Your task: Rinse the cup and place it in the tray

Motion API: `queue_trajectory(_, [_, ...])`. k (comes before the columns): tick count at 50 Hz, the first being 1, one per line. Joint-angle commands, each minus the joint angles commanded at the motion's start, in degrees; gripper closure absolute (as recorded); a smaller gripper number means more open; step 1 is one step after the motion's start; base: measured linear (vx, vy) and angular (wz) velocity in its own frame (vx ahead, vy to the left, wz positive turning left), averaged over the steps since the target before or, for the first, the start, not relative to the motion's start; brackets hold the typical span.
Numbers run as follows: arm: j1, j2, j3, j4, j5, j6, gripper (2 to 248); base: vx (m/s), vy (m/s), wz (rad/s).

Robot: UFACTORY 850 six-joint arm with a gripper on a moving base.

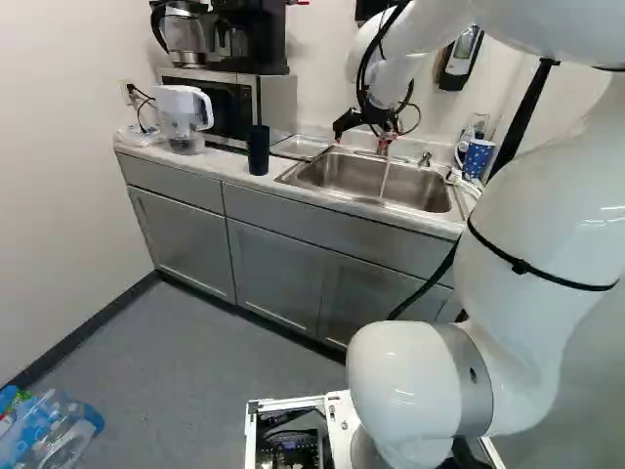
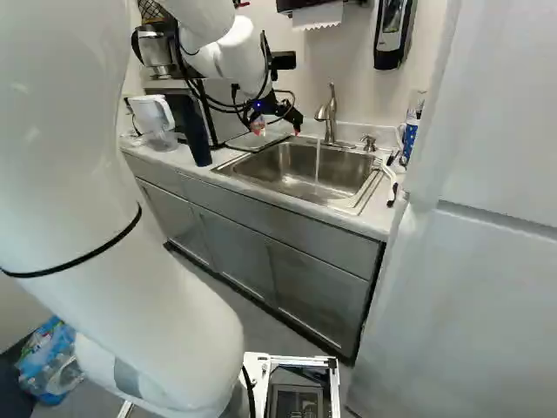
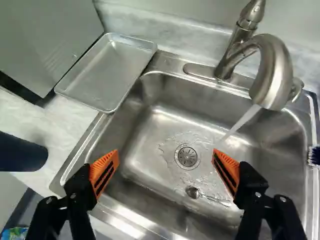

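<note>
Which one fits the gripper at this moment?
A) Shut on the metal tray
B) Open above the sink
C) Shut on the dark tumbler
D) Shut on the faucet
B: its two fingers stand wide apart over the sink with nothing gripped between them, and the dark tumbler stands on the counter.

No text, label, brand, number or sign can be read.
</note>
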Motion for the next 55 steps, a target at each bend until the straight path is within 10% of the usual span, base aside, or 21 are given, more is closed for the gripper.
queue_trajectory(55, [10.2,2.4,2.4,0.0,0.0,0.0,3,0.0,0.0,0.0])
